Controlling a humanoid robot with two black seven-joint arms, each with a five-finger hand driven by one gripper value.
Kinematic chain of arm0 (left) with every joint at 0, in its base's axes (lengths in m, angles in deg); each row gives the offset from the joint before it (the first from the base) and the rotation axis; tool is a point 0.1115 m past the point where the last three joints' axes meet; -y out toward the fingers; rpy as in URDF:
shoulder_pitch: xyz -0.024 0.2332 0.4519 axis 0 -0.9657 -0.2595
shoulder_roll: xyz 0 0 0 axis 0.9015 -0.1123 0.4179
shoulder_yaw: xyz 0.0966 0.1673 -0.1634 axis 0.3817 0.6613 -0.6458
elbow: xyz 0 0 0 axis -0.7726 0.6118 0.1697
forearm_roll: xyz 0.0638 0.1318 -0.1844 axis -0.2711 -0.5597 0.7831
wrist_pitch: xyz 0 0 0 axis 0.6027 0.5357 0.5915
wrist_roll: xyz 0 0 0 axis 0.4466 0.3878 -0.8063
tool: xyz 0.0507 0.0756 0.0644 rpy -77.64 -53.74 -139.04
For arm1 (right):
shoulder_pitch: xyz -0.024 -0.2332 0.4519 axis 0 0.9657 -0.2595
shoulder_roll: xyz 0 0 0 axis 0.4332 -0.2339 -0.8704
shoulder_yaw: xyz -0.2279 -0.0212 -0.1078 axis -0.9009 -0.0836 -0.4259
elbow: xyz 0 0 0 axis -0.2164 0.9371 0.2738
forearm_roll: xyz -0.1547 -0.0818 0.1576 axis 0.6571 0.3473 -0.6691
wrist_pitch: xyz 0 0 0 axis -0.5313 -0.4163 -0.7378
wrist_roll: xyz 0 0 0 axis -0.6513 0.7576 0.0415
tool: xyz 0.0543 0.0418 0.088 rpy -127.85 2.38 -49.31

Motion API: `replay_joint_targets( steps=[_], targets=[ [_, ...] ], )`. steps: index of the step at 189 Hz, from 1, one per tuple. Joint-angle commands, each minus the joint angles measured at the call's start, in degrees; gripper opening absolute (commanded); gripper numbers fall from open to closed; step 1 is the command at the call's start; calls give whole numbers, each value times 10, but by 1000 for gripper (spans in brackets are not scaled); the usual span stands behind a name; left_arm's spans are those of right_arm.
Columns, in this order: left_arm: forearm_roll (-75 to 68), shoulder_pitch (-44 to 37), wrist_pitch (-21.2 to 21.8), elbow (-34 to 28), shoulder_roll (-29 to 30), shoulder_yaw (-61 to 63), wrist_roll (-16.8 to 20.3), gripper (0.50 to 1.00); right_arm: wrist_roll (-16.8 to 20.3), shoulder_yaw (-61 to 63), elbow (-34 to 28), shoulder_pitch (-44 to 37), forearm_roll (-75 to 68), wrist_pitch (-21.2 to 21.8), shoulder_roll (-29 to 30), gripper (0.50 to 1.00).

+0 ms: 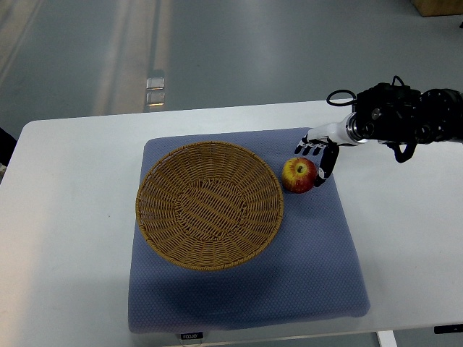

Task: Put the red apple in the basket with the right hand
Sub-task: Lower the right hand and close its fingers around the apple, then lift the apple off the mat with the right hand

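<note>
A red and yellow apple [299, 175] lies on the blue mat [318, 246], just right of the round wicker basket [210, 204], which holds nothing. My right hand [317, 153] reaches in from the right edge and hovers at the apple's upper right. Its fingers are spread, with the thumb hanging down beside the apple's right side. The fingers do not close on the fruit. The left arm does not show.
The mat lies on a white table [72, 217] whose far edge runs behind the hand. The black forearm [405, 116] with its cables stretches over the table's right part. Grey floor lies beyond.
</note>
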Motion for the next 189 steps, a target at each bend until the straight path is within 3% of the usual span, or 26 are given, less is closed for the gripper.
replay_joint_targets(
  steps=[1,149,160,170,171,189],
  targets=[
    [0,0,0,-1,0,0,0,1000,-1,0,0,5,5,-2,6,919],
    [0,0,1,-3,0,-1,0,1000,-16,-2,2,11,19,-14,15,866],
    [0,0,1,-3,0,-1,0,1000,-17,-4,2,11,19,-14,15,830],
    [0,0,1,-3,0,-1,0,1000,-17,-4,2,11,19,-14,15,829],
    [0,0,1,-3,0,-1,0,1000,-17,-4,3,11,19,-14,15,801],
    [0,0,1,-3,0,-1,0,1000,-25,-5,3,11,21,-17,15,662]
  ],
)
